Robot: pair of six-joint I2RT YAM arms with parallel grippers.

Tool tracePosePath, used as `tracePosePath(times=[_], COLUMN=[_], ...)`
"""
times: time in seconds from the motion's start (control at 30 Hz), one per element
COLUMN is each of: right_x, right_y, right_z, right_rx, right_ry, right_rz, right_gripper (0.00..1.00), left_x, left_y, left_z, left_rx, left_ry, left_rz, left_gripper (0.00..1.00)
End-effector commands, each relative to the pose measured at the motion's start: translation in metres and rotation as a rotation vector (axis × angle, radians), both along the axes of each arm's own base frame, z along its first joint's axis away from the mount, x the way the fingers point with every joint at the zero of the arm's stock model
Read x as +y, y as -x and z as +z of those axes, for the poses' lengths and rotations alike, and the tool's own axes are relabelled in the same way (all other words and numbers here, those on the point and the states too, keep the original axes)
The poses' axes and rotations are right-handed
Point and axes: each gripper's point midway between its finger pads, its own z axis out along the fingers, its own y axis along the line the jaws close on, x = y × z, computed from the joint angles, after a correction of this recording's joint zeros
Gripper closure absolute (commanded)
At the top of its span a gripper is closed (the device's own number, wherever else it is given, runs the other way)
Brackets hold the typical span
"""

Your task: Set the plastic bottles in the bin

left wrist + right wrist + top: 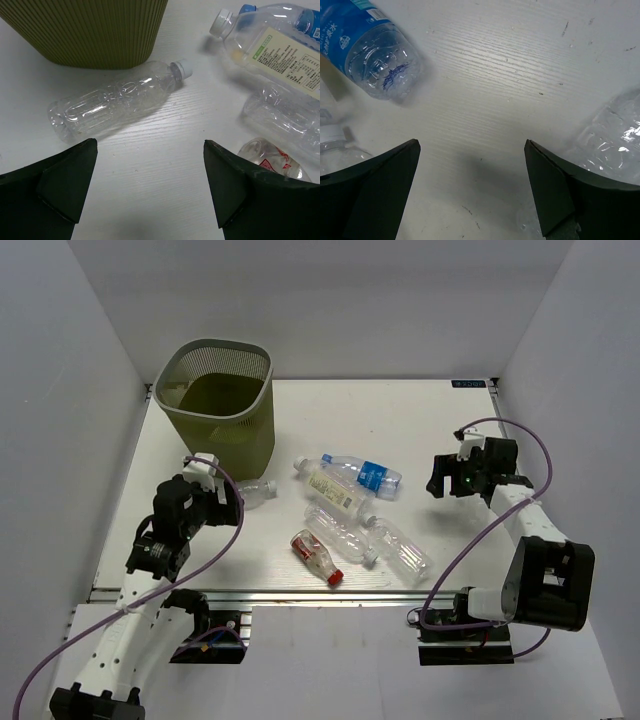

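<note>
The olive-green mesh bin (218,400) stands at the back left; its ribbed wall fills the top of the left wrist view (95,30). A plain clear bottle (256,492) lies beside its base, just ahead of my open, empty left gripper (230,506), as the left wrist view shows (115,100) (150,145). In the middle lie the blue-labelled bottle (366,476), cream-labelled bottle (335,491), two plain bottles (340,533) (400,548) and the red-capped bottle (317,558). My right gripper (440,482) is open and empty, over bare table right of the blue-labelled bottle (370,50).
The white table (420,420) is walled on the left, back and right. In the right wrist view a plain bottle's end (615,145) lies by the right finger and a white cap (330,134) by the left one.
</note>
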Motion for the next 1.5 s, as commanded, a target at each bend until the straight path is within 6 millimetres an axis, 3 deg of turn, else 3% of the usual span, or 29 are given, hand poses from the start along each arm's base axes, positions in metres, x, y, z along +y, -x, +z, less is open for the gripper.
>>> tracePosePath(times=[0.0, 0.37, 0.53, 0.57, 0.73, 0.83, 0.87, 0.93, 1.0, 1.07, 1.17, 1.2, 1.23, 1.33, 1.47], right_x=[0.006, 0.013, 0.012, 0.013, 0.011, 0.013, 0.014, 0.018, 0.032, 0.044, 0.052, 0.054, 0.053, 0.048, 0.045], right_y=[-0.009, -0.007, -0.001, -0.001, -0.009, -0.007, -0.006, -0.002, 0.01, 0.017, 0.023, 0.026, 0.026, 0.025, 0.023], right_z=[0.028, 0.038, 0.047, 0.049, 0.073, 0.078, 0.077, 0.076, 0.078, 0.083, 0.089, 0.089, 0.09, 0.088, 0.085], right_rx=[-0.08, -0.102, -0.093, -0.096, -0.142, -0.159, -0.15, -0.141, -0.154, -0.185, -0.235, -0.24, -0.255, -0.27, -0.266], right_ry=[-0.007, -0.011, 0.048, 0.052, 0.073, 0.098, 0.093, 0.068, 0.022, -0.03, -0.044, -0.045, -0.03, 0.008, 0.019], right_rz=[0.057, 0.132, 0.249, 0.259, 0.273, 0.346, 0.354, 0.392, 0.493, 0.572, 0.65, 0.677, 0.693, 0.71, 0.721], right_gripper=[0.1, 0.1, 0.1, 0.1, 0.1, 0.1, 0.1, 0.13, 0.17, 0.32, 0.43, 0.42, 0.32, 0.2, 0.19], left_x=[-0.005, -0.003, 0.009, 0.011, 0.016, 0.016, 0.013, -0.012, -0.026, -0.038, -0.042, -0.044, -0.044, -0.04, -0.021], left_y=[0.0, 0.001, 0.006, 0.007, 0.007, -0.006, -0.008, -0.015, -0.016, -0.019, -0.025, -0.026, -0.026, -0.031, -0.044], left_z=[0.011, 0.018, 0.012, 0.014, 0.024, 0.029, 0.026, 0.034, 0.012, 0.009, 0.005, 0.0, -0.001, -0.006, -0.019], left_rx=[-0.017, 0.0, 0.085, 0.093, 0.129, 0.105, 0.119, 0.12, 0.217, 0.218, 0.192, 0.198, 0.196, 0.167, 0.151], left_ry=[0.012, 0.099, 0.147, 0.161, 0.274, 0.217, 0.172, 0.107, -0.015, -0.096, -0.169, -0.188, -0.205, -0.326, -0.474], left_rz=[-0.034, 0.053, 0.192, 0.222, 0.359, 0.324, 0.278, 0.049, -0.15, -0.291, -0.399, -0.431, -0.457, -0.519, -0.489], left_gripper=[0.04, 0.04, 0.04, 0.06, 0.35, 0.39, 0.36, 0.23, 0.16, 0.13, 0.1, 0.08, 0.0, 0.0, 0.0])
